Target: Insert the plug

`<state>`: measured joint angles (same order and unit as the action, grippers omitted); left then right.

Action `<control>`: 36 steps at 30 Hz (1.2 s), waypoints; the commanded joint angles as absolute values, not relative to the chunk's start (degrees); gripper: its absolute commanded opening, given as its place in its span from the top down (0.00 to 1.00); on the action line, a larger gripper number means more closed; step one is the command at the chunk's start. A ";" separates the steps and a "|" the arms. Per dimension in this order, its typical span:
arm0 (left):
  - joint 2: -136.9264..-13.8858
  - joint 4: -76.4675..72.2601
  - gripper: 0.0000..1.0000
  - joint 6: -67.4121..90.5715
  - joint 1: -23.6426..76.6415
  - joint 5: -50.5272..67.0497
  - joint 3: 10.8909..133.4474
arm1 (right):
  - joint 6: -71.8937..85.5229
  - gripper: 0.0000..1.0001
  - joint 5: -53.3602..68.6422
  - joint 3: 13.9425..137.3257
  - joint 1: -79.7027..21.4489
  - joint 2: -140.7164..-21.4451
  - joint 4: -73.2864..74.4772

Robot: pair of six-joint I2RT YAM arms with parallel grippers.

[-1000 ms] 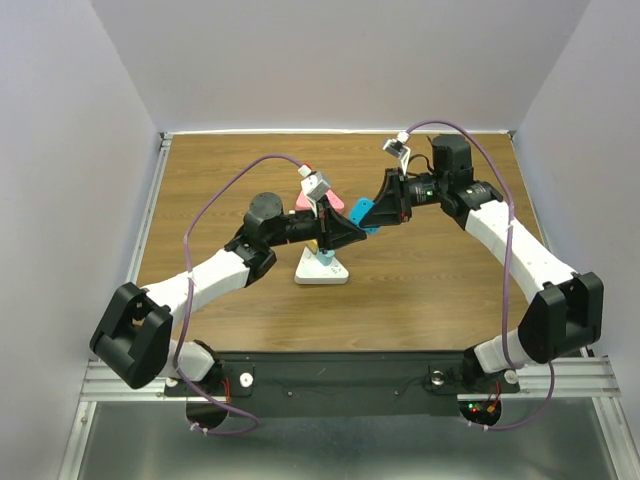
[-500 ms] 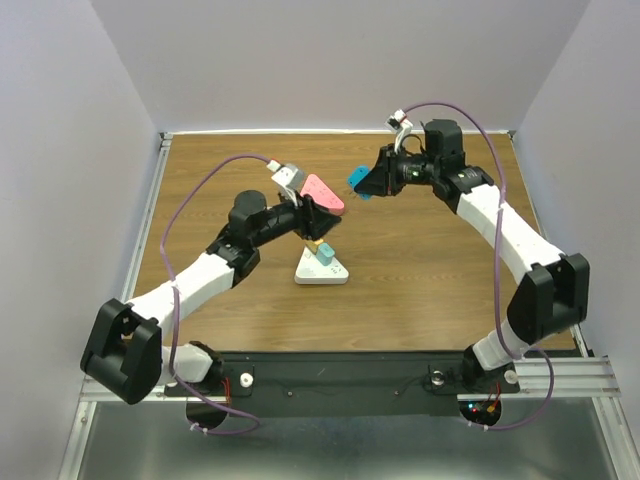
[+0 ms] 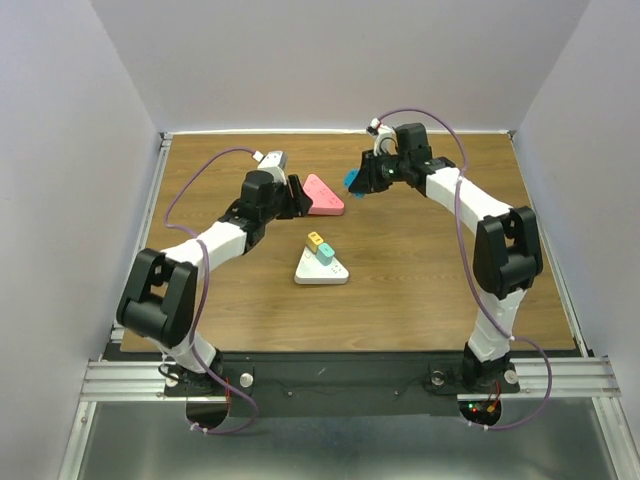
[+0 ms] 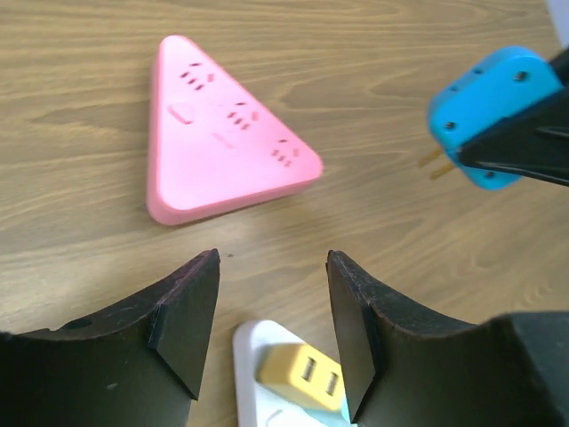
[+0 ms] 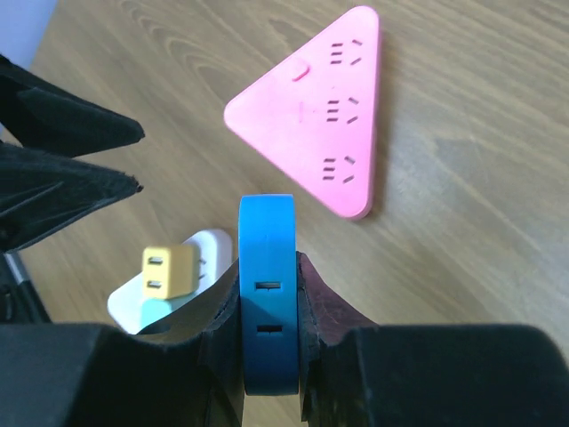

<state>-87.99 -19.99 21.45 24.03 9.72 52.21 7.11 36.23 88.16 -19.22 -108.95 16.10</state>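
Observation:
My right gripper point(image 3: 362, 179) is shut on a blue plug point(image 5: 267, 294), held above the table with its two brass prongs point(image 4: 434, 164) pointing down. A pink triangular power strip point(image 3: 323, 194) lies flat on the wood just left of that plug; in the right wrist view its sockets point(image 5: 342, 111) face up. My left gripper point(image 4: 271, 267) is open and empty, at the near left edge of the pink strip point(image 4: 218, 147) and not touching it.
Nearer the arms lies a white triangular power strip point(image 3: 308, 274) with a yellow plug point(image 3: 315, 239) and a teal plug point(image 3: 325, 252) in it. It lies clear of my left gripper's fingers point(image 4: 187, 311). Grey walls enclose the table on three sides.
My left gripper has opened and moved down and left, and the pink strip now lies flat on the table. My right gripper has carried the blue plug forward and left.

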 commanded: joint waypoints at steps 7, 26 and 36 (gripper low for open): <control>-98.08 -25.31 0.37 23.64 19.69 14.23 59.32 | 5.01 1.00 34.54 98.43 -20.21 -118.21 13.10; -106.95 -25.66 0.36 27.42 17.49 17.66 61.70 | 4.04 1.00 34.45 106.08 -22.50 -127.26 13.36; -109.60 -28.47 0.36 30.06 16.70 21.00 61.70 | 3.25 1.00 33.40 108.02 -23.03 -129.72 13.62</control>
<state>-109.62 -25.06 28.88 17.32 18.70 60.14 4.64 34.04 104.44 -22.48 -129.05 15.90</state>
